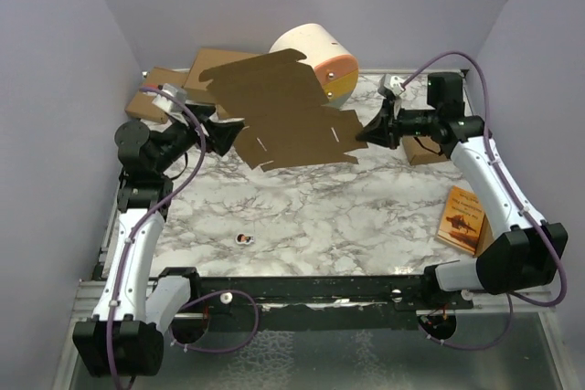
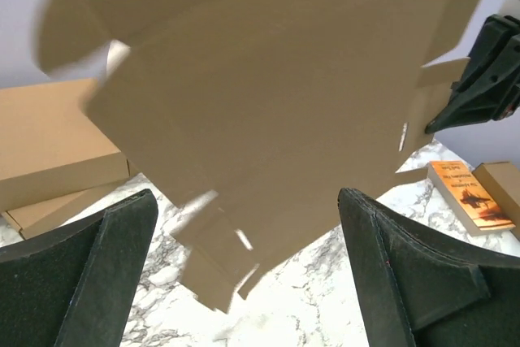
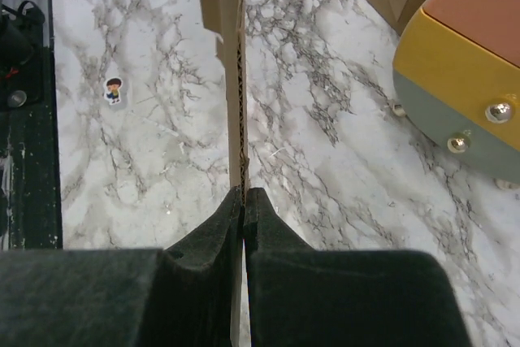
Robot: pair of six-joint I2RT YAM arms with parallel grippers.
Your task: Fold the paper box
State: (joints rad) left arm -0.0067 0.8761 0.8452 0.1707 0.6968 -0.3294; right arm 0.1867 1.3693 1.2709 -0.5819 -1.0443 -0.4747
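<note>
The paper box is a wide flat brown cardboard sheet with flaps and slits, held up off the marble table. My right gripper is shut on its right edge; in the right wrist view the cardboard edge runs straight up from the pinched fingertips. My left gripper sits at the sheet's left side, wide open with nothing between its fingers. In the left wrist view the sheet hangs ahead, above the two spread fingers, apart from them.
More brown cardboard lies at the back left. A cream, orange and yellow cylinder stands at the back. A small brown carton and an orange book lie on the right. A small sticker marks the table.
</note>
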